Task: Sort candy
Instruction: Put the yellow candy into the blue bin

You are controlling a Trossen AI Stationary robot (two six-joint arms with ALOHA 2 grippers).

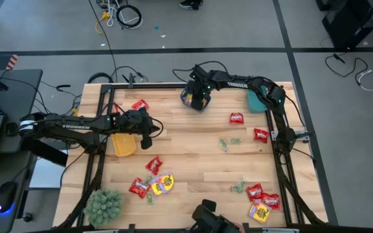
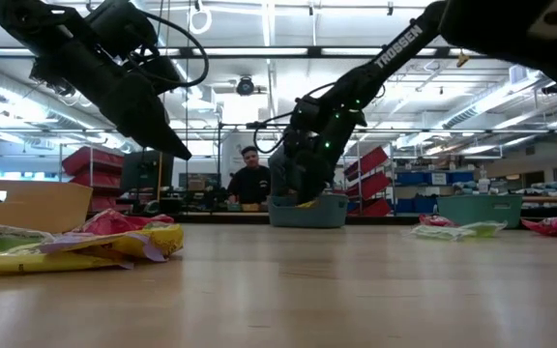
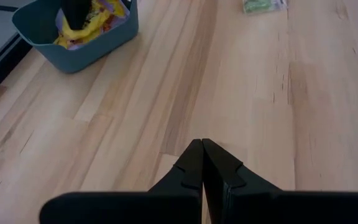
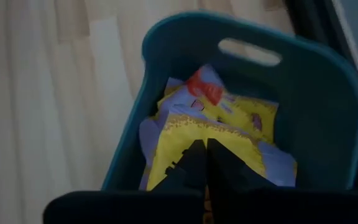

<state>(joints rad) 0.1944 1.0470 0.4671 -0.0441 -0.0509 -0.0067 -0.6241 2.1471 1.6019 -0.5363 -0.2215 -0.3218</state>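
Wooden table (image 1: 193,162) strewn with candy; right gripper (image 4: 205,163), fingers closed, empty above yellow packets (image 4: 229,124) in teal bin (image 4: 316,118); next, fetch another. Left gripper (image 3: 202,163) closed, idle.

bare table (image 1: 193,152) between candy (image 1: 159,184) clusters

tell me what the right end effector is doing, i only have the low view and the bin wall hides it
Observer: The right end effector is shut, down inside the teal bin, its tips against a yellow packet.
Operator: is anything gripped
Observer: Can't tell; the fingers meet with nothing visible between them.
Operator: where's the left arm
Observer: The left end effector is shut and empty, above bare table beside the yellow bin.
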